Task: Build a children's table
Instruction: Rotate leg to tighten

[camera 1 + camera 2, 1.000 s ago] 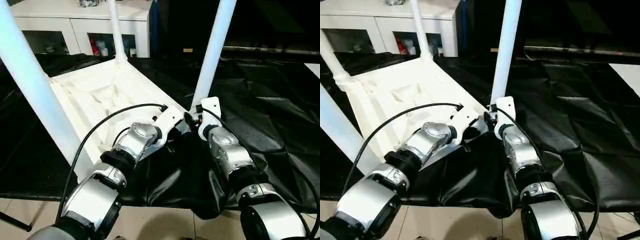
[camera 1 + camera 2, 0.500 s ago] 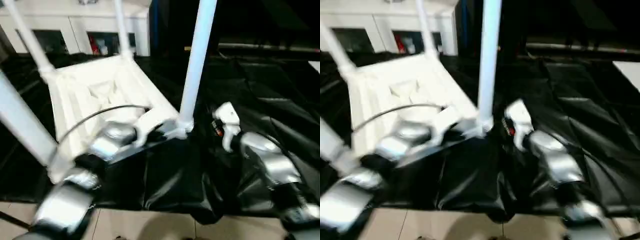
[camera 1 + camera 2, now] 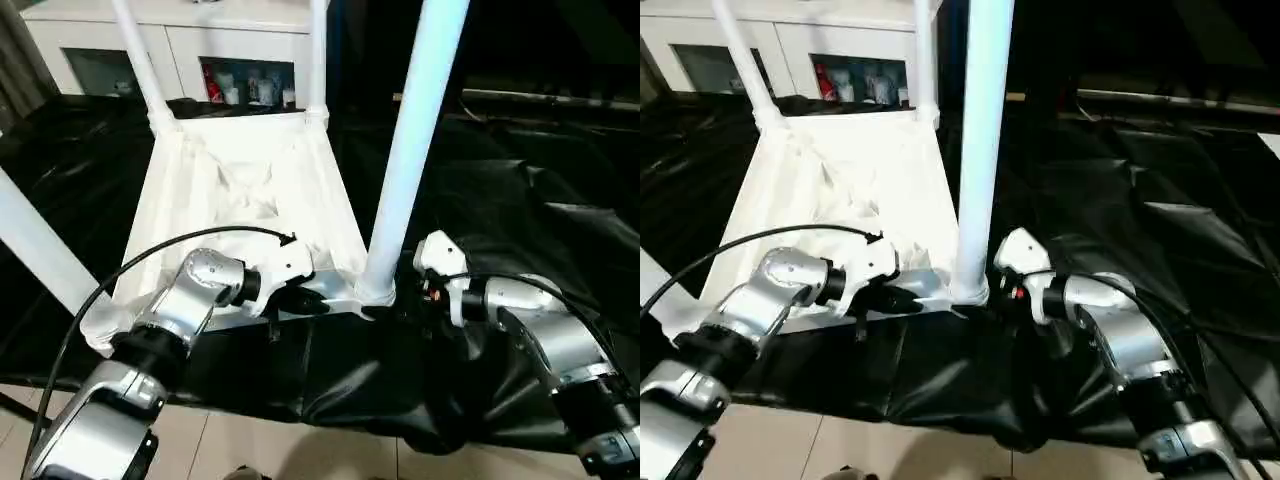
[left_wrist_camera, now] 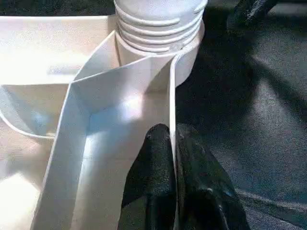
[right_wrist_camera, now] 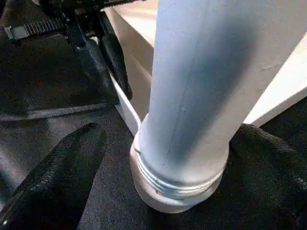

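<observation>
On the black sheet (image 3: 500, 190) our tabletop (image 3: 250, 180) lies upside down w/ legs up. Left end effector (image 4: 173, 158) pinches its near rim by the corner leg (image 3: 410, 150); right end effector (image 5: 163, 158) gapes wide around that leg's base.

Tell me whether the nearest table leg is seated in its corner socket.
Seated: the leg stands upright with its ribbed end down in the tabletop's corner socket.

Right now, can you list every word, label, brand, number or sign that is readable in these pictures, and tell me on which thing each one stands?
No readable text anywhere.
Items behind the cabinet glass doors: any labels too small to read.
Tabletop, legs, black sheet: no markings visible.
</observation>
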